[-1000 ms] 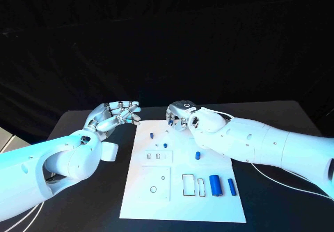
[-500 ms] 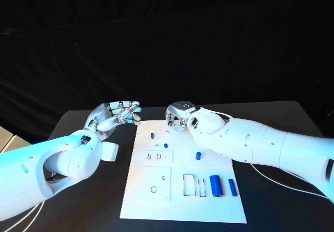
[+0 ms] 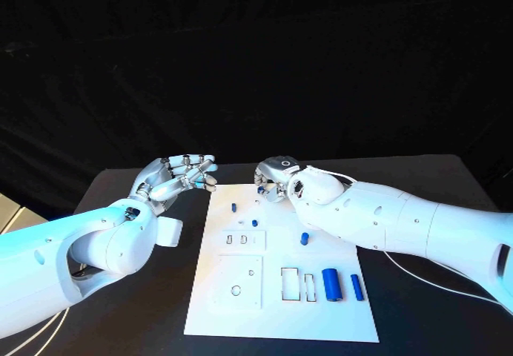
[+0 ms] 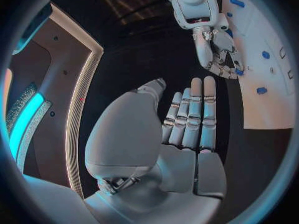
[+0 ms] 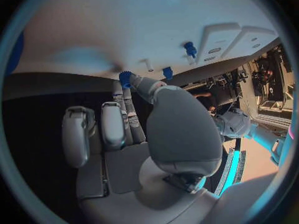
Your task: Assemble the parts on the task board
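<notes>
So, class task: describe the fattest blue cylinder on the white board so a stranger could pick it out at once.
Start at the white task board in the middle of the black table. Go to its near right part, where two blue cylinders lie side by side, just right of two rectangular outlines. The fat blue cylinder is the left one, thicker and longer than its slim neighbour.

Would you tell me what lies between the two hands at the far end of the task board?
In the head view, the far part of the task board, with a small blue peg on it, lies between the left hand and the right hand.
</notes>
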Robot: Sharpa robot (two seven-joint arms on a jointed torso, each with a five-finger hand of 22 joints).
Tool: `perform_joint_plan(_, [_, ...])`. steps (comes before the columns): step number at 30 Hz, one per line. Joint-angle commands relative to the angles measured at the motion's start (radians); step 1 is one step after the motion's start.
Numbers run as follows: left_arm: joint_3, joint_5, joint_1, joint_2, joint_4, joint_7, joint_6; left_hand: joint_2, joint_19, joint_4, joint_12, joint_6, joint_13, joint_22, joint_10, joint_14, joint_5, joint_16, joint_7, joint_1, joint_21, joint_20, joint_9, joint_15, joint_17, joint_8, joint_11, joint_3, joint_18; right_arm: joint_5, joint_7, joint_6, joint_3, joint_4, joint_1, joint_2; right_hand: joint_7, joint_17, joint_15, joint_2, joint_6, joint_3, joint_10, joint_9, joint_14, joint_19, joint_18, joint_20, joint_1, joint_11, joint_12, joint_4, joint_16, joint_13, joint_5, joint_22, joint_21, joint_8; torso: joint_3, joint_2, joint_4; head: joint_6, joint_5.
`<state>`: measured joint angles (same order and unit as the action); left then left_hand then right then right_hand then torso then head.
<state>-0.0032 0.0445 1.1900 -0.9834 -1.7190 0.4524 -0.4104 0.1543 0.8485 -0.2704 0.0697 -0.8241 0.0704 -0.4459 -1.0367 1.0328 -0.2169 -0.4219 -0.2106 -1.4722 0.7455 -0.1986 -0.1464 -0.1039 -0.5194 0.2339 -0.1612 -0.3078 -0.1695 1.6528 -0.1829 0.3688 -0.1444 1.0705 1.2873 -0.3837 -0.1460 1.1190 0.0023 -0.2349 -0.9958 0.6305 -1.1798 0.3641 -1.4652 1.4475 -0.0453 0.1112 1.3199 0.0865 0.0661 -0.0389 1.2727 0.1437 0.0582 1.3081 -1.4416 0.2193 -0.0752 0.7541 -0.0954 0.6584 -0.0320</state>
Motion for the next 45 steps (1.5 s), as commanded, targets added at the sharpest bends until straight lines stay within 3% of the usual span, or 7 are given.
perform_joint_plan(1, [0.001, -0.002, 0.002, 0.002, -0.001, 0.008, 0.014, -0.002, -0.007, -0.001, -0.004, -0.003, -0.002, -0.001, 0.006, -0.010, 0.005, -0.003, -0.009, -0.009, 0.005, -0.001, 0.001, 0.000, -0.002, -0.004, -0.004, -0.006, -0.010, 0.007, -0.010, -0.014, -0.001, -0.001, -0.002, 0.002, -0.001, -0.018, 0.008, -0.024, 0.017, -0.007, 0.033, -0.002, -0.009, -0.020, -0.006, 0.003, -0.008, 0.006, -0.005, -0.009, -0.013, -0.011, 0.001, 0.064, 0.018, -0.009, -0.0002, 0.000, -0.0010, 0.000, -0.001])
perform_joint_plan(16, [0.001, -0.005, 0.002, 0.000, -0.003, 0.008, 0.017, -0.002, -0.011, -0.001, -0.004, -0.003, -0.002, -0.004, 0.007, -0.012, 0.005, -0.004, -0.009, -0.009, 0.010, -0.002, 0.001, -0.001, -0.004, -0.004, -0.004, -0.009, -0.010, -0.026, 0.015, 0.033, 0.004, 0.150, 0.001, -0.131, 0.018, -0.141, 0.018, -0.004, 0.063, -0.225, 0.125, -0.009, 0.036, -0.096, -0.035, 0.015, 0.035, 0.016, 0.022, -0.057, -0.099, -0.021, 0.002, -0.054, 0.136, -0.053, -0.0006, -0.002, 0.0071, 0.003, 0.002])
perform_joint_plan(24, [0.001, -0.006, 0.002, -0.005, -0.001, 0.009, 0.018, -0.002, -0.012, 0.000, -0.004, -0.003, -0.002, -0.005, 0.007, -0.012, 0.005, -0.004, -0.009, -0.009, 0.011, -0.002, 0.001, -0.001, -0.004, -0.004, -0.004, -0.009, -0.010, -0.131, 0.022, 0.098, 0.020, 0.301, 0.028, -0.294, 0.020, -0.107, -0.017, -0.019, 0.029, -0.195, 0.005, -0.006, 0.008, -0.043, -0.019, -0.018, 0.047, -0.022, 0.085, -0.088, -0.072, -0.002, 0.002, 0.012, 0.088, -0.048, 0.0021, -0.008, 0.0190, -0.001, -0.003])
perform_joint_plan(31, [0.001, -0.006, 0.002, -0.003, 0.002, 0.008, 0.021, -0.002, -0.013, 0.000, -0.004, -0.003, -0.002, -0.005, 0.007, -0.012, 0.005, -0.004, -0.009, -0.009, 0.011, -0.002, 0.001, -0.001, -0.004, -0.004, -0.004, -0.010, -0.010, -0.231, 0.005, 0.007, 0.032, 0.356, 0.051, -0.408, 0.025, -0.055, -0.032, -0.056, 0.045, -0.275, -0.138, -0.005, -0.009, -0.006, -0.006, -0.030, 0.017, -0.043, 0.198, -0.106, -0.031, 0.091, 0.001, 0.071, 0.042, -0.063, 0.0019, -0.013, 0.0231, -0.002, -0.014])
perform_joint_plan(34, [0.001, -0.006, 0.001, -0.002, 0.003, 0.008, 0.023, -0.002, -0.013, 0.000, -0.004, -0.003, -0.002, -0.005, 0.007, -0.012, 0.005, -0.004, -0.009, -0.009, 0.011, -0.002, 0.001, -0.001, -0.004, -0.004, -0.004, -0.010, -0.010, -0.247, -0.016, -0.047, 0.035, 0.358, 0.054, -0.441, 0.025, 0.070, -0.034, -0.015, 0.059, -0.470, -0.082, 0.007, -0.036, 0.031, 0.008, -0.036, 0.078, -0.050, 0.466, -0.148, 0.062, 0.366, 0.004, 0.131, -0.006, -0.063, 0.0003, -0.015, 0.0242, 0.003, -0.015])
perform_joint_plan(36, [0.001, -0.006, 0.001, -0.002, 0.004, 0.008, 0.024, -0.002, -0.013, 0.000, -0.004, -0.003, -0.002, -0.005, 0.007, -0.012, 0.005, -0.004, -0.009, -0.009, 0.011, -0.002, 0.001, -0.001, -0.004, -0.004, -0.004, -0.010, -0.010, -0.250, -0.030, -0.072, 0.036, 0.357, 0.055, -0.454, 0.020, 0.177, -0.030, 0.007, 0.074, -0.543, -0.091, 0.017, -0.050, 0.054, 0.018, -0.023, 0.128, -0.034, 0.995, -0.224, 0.137, 0.906, -0.001, 0.170, -0.039, -0.052, 0.0003, -0.013, 0.0243, 0.003, -0.019])
perform_joint_plan(45, [0.001, -0.006, 0.001, 0.004, 0.010, 0.007, 0.027, -0.002, -0.013, 0.000, -0.004, -0.003, -0.002, -0.005, 0.007, -0.012, 0.005, -0.004, -0.009, -0.009, 0.011, -0.002, 0.001, -0.001, -0.004, -0.004, -0.004, -0.010, -0.010, -0.245, -0.061, -0.116, 0.036, 0.330, 0.051, -0.448, -0.006, 0.382, -0.005, 0.015, 0.099, -0.578, -0.311, 0.025, -0.091, 0.119, 0.043, -0.008, 0.127, -0.017, 1.412, -0.251, 0.264, 1.329, 0.004, 0.257, -0.123, -0.038, 0.0009, -0.010, 0.0223, 0.003, -0.025])
